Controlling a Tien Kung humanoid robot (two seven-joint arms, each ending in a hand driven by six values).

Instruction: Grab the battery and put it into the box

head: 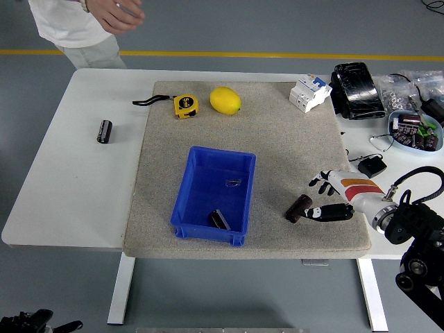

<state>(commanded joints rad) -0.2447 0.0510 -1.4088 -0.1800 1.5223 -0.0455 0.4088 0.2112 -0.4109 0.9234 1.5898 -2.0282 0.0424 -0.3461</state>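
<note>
Pick-up step. Right robot hand (325, 198) low at lower right, fingers loosely spread, thumb tip beside dark battery (299, 208) lying on the mat; nothing gripped. Next: close around battery, lift, carry left to blue box (239, 198) at centre.

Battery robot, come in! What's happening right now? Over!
Right hand open, thumb beside the battery, no grasp. Left hand partly in view at lower left. Battery lies on the mat right of the blue box. Path to box clear.
</note>
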